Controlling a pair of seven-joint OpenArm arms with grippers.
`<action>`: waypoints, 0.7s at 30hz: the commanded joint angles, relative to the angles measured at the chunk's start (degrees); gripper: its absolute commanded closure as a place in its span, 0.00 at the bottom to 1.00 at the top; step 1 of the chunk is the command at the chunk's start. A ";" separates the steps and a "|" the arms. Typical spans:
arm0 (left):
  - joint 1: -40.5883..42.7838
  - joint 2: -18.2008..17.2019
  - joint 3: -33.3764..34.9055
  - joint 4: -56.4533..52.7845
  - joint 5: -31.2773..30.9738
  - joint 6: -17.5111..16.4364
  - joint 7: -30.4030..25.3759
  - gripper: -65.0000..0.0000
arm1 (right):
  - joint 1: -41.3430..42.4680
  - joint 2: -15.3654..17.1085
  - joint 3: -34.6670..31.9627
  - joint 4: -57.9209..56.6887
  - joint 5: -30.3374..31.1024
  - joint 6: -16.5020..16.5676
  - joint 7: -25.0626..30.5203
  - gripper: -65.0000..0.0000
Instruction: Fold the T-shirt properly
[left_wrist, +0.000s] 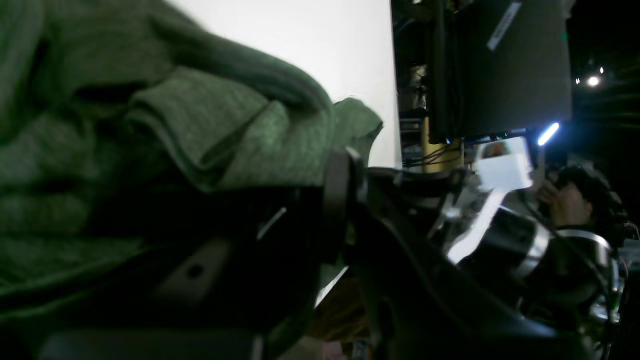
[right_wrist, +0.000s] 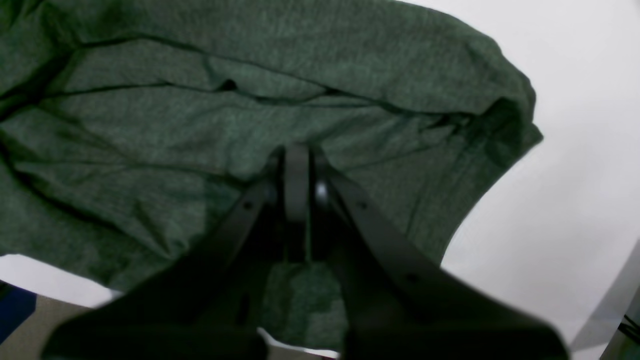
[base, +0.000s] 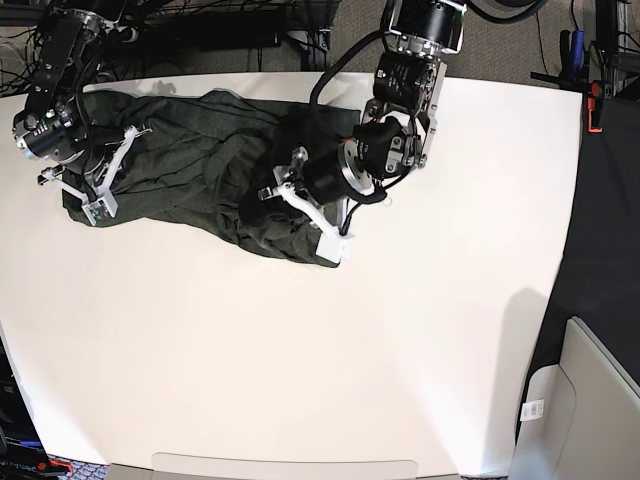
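1. Bare white table (base: 300, 380) fills the foreground.
2. Far left, right gripper (right_wrist: 296, 155) has its jaws pressed together over the T-shirt (base: 190, 175), bunched along the far edge.
3. Left gripper (base: 285, 200) is raised, close to folds; grip unclear.

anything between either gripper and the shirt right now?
Nothing visible. The right gripper hovers shut above the T-shirt at its end nearer that arm. The left gripper is raised close to bunched fabric at the other end, jaws nearly shut. The white table around the shirt holds no other objects.
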 joint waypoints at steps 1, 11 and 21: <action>-0.32 0.41 0.25 0.22 -1.17 -0.65 -0.23 0.94 | 0.47 0.70 0.31 0.79 0.32 0.10 0.55 1.00; -0.50 -1.61 0.34 -0.57 -1.61 -0.56 0.03 0.65 | 0.64 0.70 0.31 0.79 0.32 0.10 0.55 1.00; 0.91 -8.73 -5.20 4.17 -1.61 -0.30 -0.06 0.62 | 0.38 1.14 0.40 0.88 0.32 0.10 0.55 1.00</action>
